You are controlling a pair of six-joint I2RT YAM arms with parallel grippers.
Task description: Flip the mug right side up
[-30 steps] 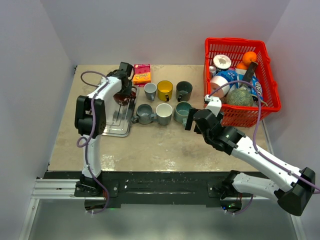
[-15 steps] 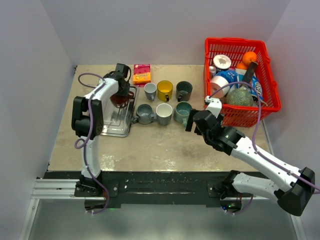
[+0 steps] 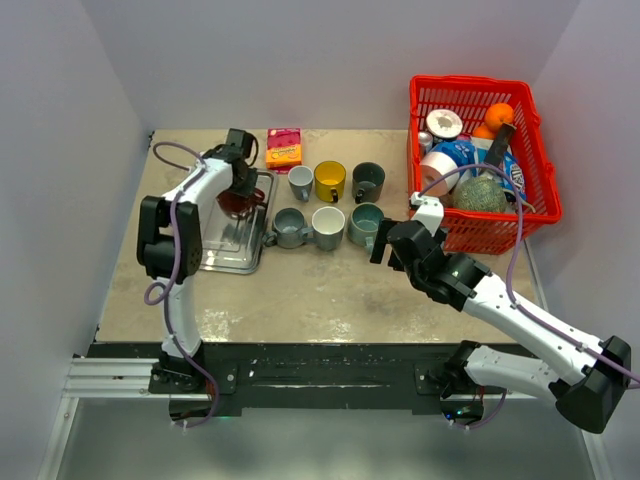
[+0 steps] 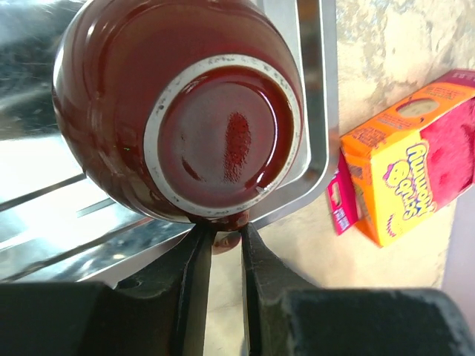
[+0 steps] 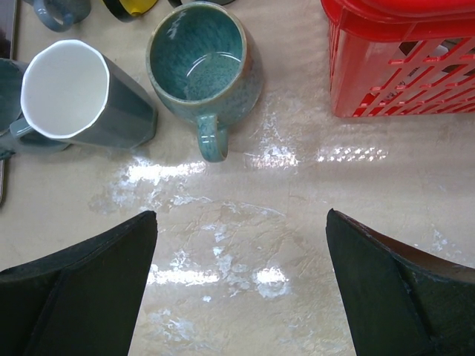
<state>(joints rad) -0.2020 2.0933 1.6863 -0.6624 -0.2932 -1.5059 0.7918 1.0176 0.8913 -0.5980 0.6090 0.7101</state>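
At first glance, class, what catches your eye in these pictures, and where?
A glossy dark red mug lies bottom-up on the silver metal tray at the far left, the left pincer closed on it. At the far right stands a crammed bright red plastic basket; six upright mugs sit between.

We see a table (image 3: 300, 290) with a sandy top that looks like stone, with light and dark spots. Plain walls stand close around it on three sides: a back wall (image 3: 300, 60), a left wall (image 3: 60, 200) and a right wall (image 3: 605, 120). They are white with a bit of purple. A black bar (image 3: 330, 368) runs along the near edge, with a silver rail (image 3: 105, 378) at its left end. Below is a grey floor (image 3: 330, 445). Light shines off the table top in white patches (image 5: 159, 169).
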